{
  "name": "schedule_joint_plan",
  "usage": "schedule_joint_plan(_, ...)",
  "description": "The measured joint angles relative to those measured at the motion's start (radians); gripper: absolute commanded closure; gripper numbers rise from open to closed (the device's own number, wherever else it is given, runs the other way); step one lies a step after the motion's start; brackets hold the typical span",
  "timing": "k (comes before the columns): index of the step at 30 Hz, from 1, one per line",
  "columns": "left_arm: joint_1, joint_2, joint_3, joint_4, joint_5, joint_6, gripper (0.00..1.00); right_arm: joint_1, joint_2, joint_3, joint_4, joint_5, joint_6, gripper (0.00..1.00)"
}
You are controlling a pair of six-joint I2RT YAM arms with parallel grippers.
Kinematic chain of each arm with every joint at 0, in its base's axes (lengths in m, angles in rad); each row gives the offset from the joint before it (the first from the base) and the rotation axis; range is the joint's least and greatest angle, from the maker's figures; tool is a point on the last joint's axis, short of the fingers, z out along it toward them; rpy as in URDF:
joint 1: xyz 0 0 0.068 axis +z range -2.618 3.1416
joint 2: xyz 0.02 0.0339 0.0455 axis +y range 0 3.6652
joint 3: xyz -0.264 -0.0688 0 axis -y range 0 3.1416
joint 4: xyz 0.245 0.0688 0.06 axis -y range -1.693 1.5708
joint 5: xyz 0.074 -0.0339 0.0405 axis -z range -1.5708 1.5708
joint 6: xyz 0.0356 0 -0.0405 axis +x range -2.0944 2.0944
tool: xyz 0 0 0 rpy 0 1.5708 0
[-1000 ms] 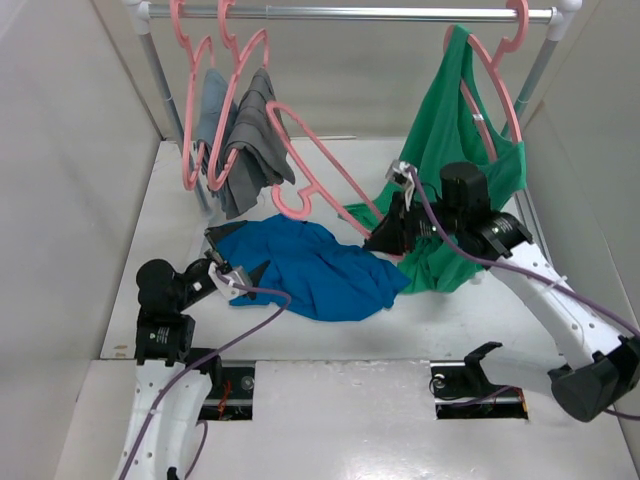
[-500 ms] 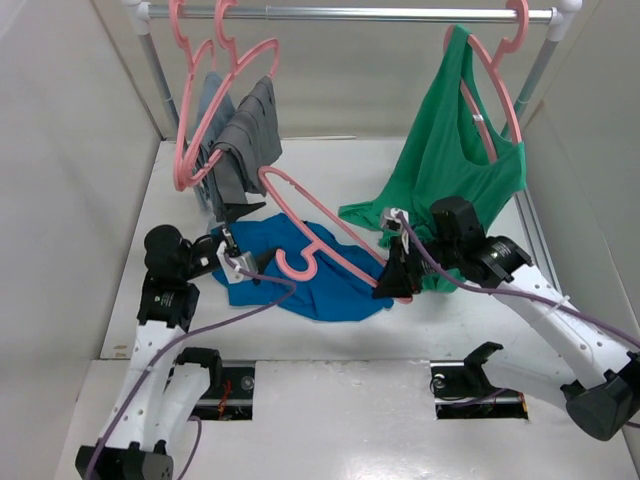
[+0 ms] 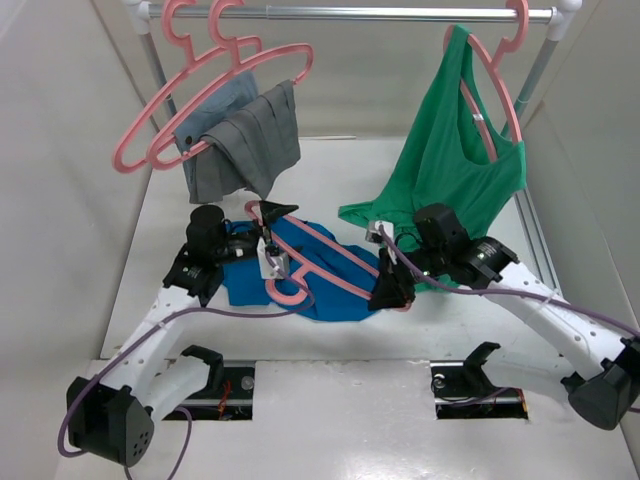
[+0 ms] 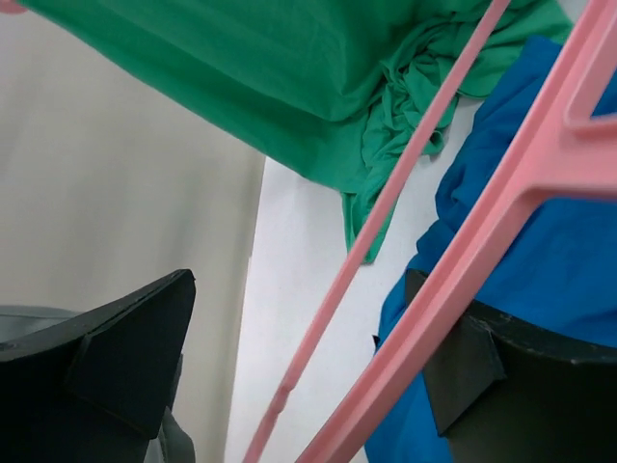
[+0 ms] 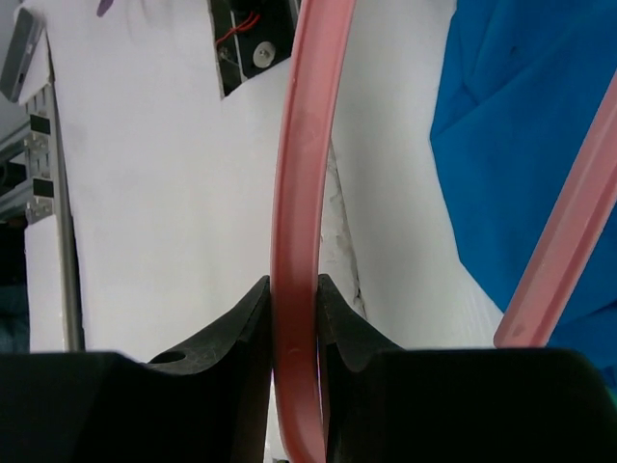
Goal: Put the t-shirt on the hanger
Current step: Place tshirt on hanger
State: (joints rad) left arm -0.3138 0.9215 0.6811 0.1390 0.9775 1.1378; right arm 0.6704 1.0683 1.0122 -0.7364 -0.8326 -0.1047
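Note:
The blue t-shirt [image 3: 330,298] lies crumpled on the white table between the arms. The pink hanger [image 3: 322,237] lies slanted over it, hook toward the near side. My right gripper [image 3: 391,291] is shut on the hanger's right end; the right wrist view shows the fingers [image 5: 231,333] pinching the pink bar [image 5: 304,145], with the t-shirt [image 5: 521,116] beside it. My left gripper [image 3: 272,236] is open at the hanger's left end. In the left wrist view [image 4: 301,280] both pink bars [image 4: 501,203] run between the spread jaws, over the t-shirt [image 4: 540,280].
A green tank top [image 3: 450,170] hangs on a pink hanger at the right of the rail [image 3: 380,14], its hem on the table. Pink hangers with grey garments [image 3: 240,140] hang tilted at the left. White walls close both sides. Black brackets [image 3: 480,362] sit at the near edge.
My left arm swung right and forward to the hanger's left end. My right gripper brought the hanger down and toward the near side over the t-shirt. The grey-garment hangers swung up to the left.

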Motion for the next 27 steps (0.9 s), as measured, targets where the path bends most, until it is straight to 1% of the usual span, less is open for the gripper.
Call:
schedule_joint_plan(2,-0.024,0.013,0.000,0.006,-0.022,0.026,0.19,0.014,0.024,0.000,0.007,0.005,-0.005,1.00)
schedule_joint_plan(3,-0.037,0.021,0.000,0.005,-0.031,0.042,0.26,0.019,0.037,0.000,0.010,0.008,-0.008,1.00)
schedule_joint_plan(6,-0.072,0.052,0.000,-0.014,-0.048,0.093,0.36,0.028,0.069,0.005,0.010,0.024,-0.018,1.00)
schedule_joint_plan(9,-0.087,0.073,0.000,-0.038,-0.052,0.129,0.51,0.031,0.072,0.007,0.002,0.045,-0.029,1.00)
schedule_joint_plan(10,-0.093,0.078,0.000,-0.045,-0.053,0.140,0.57,0.031,0.071,0.008,-0.001,0.051,-0.031,1.00)
schedule_joint_plan(11,-0.097,0.080,0.000,-0.055,-0.055,0.149,0.68,0.031,0.069,0.008,-0.004,0.055,-0.032,1.00)
schedule_joint_plan(14,-0.108,0.085,0.000,-0.083,-0.058,0.179,0.82,0.032,0.065,0.008,-0.007,0.067,-0.035,1.00)
schedule_joint_plan(15,-0.111,0.087,0.000,-0.095,-0.060,0.192,0.91,0.031,0.063,0.010,-0.008,0.069,-0.037,1.00)
schedule_joint_plan(16,-0.113,0.090,-0.001,-0.106,-0.061,0.206,0.98,0.031,0.060,0.012,-0.010,0.074,-0.038,1.00)
schedule_joint_plan(17,-0.115,0.093,-0.001,-0.120,-0.064,0.219,1.00,0.031,0.058,0.016,-0.011,0.079,-0.037,1.00)
schedule_joint_plan(23,-0.119,0.098,-0.003,-0.150,-0.072,0.230,1.00,0.030,0.053,0.023,-0.024,0.099,-0.045,1.00)
schedule_joint_plan(27,-0.119,0.098,-0.003,-0.146,-0.081,0.199,1.00,0.022,0.053,0.023,-0.021,0.103,-0.050,1.00)
